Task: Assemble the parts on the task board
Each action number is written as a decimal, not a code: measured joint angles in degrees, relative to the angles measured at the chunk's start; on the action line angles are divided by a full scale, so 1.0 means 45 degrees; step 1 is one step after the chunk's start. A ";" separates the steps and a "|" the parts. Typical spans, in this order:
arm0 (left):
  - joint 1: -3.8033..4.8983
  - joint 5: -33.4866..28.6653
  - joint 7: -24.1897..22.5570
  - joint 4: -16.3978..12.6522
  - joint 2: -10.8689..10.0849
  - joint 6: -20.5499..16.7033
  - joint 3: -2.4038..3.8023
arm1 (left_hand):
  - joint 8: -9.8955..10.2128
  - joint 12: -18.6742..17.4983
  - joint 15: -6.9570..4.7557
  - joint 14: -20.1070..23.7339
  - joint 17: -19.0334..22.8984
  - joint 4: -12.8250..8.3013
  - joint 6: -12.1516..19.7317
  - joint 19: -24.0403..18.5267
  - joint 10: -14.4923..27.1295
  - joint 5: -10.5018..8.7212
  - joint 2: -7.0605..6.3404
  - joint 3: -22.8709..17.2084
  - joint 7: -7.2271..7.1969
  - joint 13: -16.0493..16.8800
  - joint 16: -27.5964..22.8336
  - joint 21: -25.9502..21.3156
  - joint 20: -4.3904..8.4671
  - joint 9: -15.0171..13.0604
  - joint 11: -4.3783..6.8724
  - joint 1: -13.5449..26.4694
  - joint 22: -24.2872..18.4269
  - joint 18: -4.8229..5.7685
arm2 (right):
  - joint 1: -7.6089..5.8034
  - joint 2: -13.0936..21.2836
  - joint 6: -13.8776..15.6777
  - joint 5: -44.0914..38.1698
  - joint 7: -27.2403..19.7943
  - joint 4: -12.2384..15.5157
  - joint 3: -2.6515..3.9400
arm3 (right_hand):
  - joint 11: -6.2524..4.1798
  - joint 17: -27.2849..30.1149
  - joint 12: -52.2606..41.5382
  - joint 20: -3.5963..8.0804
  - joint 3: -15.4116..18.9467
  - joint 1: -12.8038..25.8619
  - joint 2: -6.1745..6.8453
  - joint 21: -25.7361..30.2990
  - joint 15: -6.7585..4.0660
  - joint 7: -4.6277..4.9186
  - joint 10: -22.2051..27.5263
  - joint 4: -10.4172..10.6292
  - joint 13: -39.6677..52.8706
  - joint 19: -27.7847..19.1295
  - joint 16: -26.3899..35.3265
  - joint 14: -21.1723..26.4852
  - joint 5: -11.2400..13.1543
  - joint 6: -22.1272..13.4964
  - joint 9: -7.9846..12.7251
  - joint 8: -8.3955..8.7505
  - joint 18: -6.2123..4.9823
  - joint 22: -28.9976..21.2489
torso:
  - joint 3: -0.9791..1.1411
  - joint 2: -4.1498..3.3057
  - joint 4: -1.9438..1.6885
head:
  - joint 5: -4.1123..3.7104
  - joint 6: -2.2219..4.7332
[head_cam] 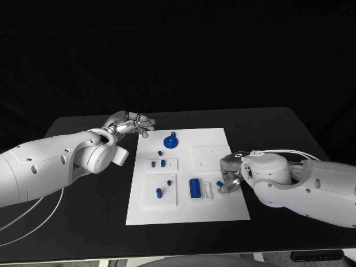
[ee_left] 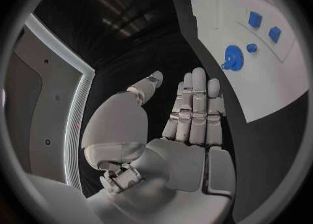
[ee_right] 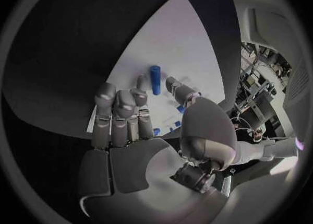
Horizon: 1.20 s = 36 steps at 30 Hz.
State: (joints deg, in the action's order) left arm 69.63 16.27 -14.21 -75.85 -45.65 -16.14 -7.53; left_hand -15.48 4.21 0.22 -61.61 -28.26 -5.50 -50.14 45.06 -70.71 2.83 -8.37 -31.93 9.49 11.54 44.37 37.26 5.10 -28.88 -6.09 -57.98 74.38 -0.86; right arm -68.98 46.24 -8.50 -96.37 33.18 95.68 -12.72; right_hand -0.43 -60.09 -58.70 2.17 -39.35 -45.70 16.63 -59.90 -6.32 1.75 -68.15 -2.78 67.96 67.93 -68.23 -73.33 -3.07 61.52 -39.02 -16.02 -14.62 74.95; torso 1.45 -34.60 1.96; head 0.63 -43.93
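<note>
1. Black, matte desk (head_cam: 82,217), broad and flat, under everything.
2. White rectangular task board (head_cam: 214,208) at the middle of the desk, smooth, with raised square panels and shallow recesses moulded in.
3. Left hand (head_cam: 132,123), silver and jointed, off the board's far left corner, above the bare desk; in the left wrist view fingers (ee_left: 195,106) laid out straight and close side by side, thumb held apart, nothing grasped, nothing touched.
4. Right hand (head_cam: 230,175) over the board's right edge, beside the near right panel; in the right wrist view fingers (ee_right: 120,112) extended and nearly parallel, thumb off to one side, palm bare. A small blue bit seen at the fingertips in the head view; held or merely behind them, could not tell.
5. Blue round part with a small loop (head_cam: 171,142), glossy plastic, lying on the board's far middle.
6. Blue cylinder (head_cam: 194,187), smooth and straight, lying lengthwise in a slot near the board's centre.
7. Small blue pegs (head_cam: 157,164) standing as a pair in the left upper panel, two more on the panel below it.
</note>
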 measured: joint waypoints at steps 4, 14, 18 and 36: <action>0.0000 0.0001 0.0012 -0.0002 0.0000 0.0009 0.0000 | 0.0000 0.0000 0.0000 0.0000 0.0001 0.0000 0.0000 0.0000 0.0000 0.0000 0.0000 0.0000 0.0000 -0.0001 0.0000 0.0000 0.0000 0.0000 0.0000 0.0000 0.0000 -0.0001 | -0.0017 -0.0103 -0.0186 -0.0278 0.0043 0.0003 -0.0044 | 0.0028 -0.0013 -0.0058 0.0018 0.0122 -0.0636 -0.0022 0.0000 0.0037 0.0004 0.0064 -0.0351 0.0000 -0.0024 0.0000 0.0037 0.0000 -0.0001 -0.0002 0.0000 0.0010 0.0003 | -0.0005 0.0000 -0.0004 | -0.0007 -0.0001; 0.0000 0.0004 0.0037 -0.0004 0.0009 0.0038 -0.0001 | 0.0000 0.0000 0.0000 0.0000 -0.0011 0.0000 0.0000 0.0000 0.0000 0.0000 0.0000 0.0000 0.0000 -0.0002 -0.0049 0.0000 0.0000 -0.0001 0.0000 0.0000 0.0010 -0.0001 | -0.0027 -0.0447 -0.0355 -0.0505 0.0058 -0.0034 -0.0049 | 0.0030 -0.0012 -0.0108 -0.0001 -0.0854 -0.2688 -0.0746 0.0000 0.0066 0.0116 0.0064 -0.1654 -0.0054 -0.0044 -0.0001 0.0062 0.0054 -0.0110 -0.0009 0.0543 0.0206 0.0002 | -0.0007 -0.0004 -0.0009 | -0.0018 0.0012; 0.0000 0.0005 0.0046 -0.0005 0.0009 0.0049 -0.0001 | 0.0000 0.0000 -0.0001 0.0000 -0.0010 0.0000 0.0000 0.0000 0.0000 0.0000 0.0000 0.0000 0.0000 -0.0002 -0.0049 0.0000 0.0000 0.0010 0.0000 0.0000 0.0009 -0.0001 | 0.0006 -0.0512 -0.0301 -0.0513 0.0052 -0.0042 -0.0038 | -0.0026 -0.0012 -0.0166 -0.0049 -0.1133 -0.2893 -0.0985 -0.0052 0.0071 0.0309 0.0006 -0.2152 -0.0137 -0.0090 -0.0063 0.0063 0.0104 -0.0110 -0.0011 0.0547 0.0208 -0.0001 | -0.0006 -0.0004 -0.0007 | -0.0023 0.0011; 0.0000 0.0024 0.0084 -0.0007 -0.0007 0.0078 -0.0001 | 0.0000 0.0000 0.0000 0.0001 -0.0019 0.0000 0.0000 0.0000 0.0000 0.0000 0.0000 0.0000 0.0000 -0.0004 -0.0049 0.0000 0.0000 0.0009 0.0000 0.0000 0.0018 -0.0001 | 0.0039 0.0013 0.1138 0.1445 -0.0261 -0.0191 -0.0024 | -0.0116 0.0110 -0.0255 -0.0345 -0.1486 -0.1762 -0.2116 -0.0148 -0.0032 0.0691 -0.0406 -0.2379 -0.0472 0.0211 -0.0072 -0.0323 -0.1233 0.0008 -0.0847 0.0526 0.0098 -0.0002 | 0.0005 -0.0005 -0.0004 | 0.0032 -0.0002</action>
State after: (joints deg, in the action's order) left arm 69.63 16.38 -13.83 -75.88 -45.69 -15.79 -7.53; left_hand -15.48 4.21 0.22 -61.61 -28.35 -5.50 -50.14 45.06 -70.71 2.83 -8.37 -31.93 9.49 11.52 44.15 37.26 5.10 -28.84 -6.09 -57.98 74.46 -0.86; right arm -68.81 46.30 -3.38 -89.87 32.00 94.82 -12.83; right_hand -0.95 -59.60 -59.85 0.61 -46.03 -53.63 7.11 -60.56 -6.47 4.86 -69.98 -13.48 65.83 68.87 -68.55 -74.78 -8.61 61.55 -42.83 -13.65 -14.18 74.94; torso 1.47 -34.62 1.94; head 0.77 -43.94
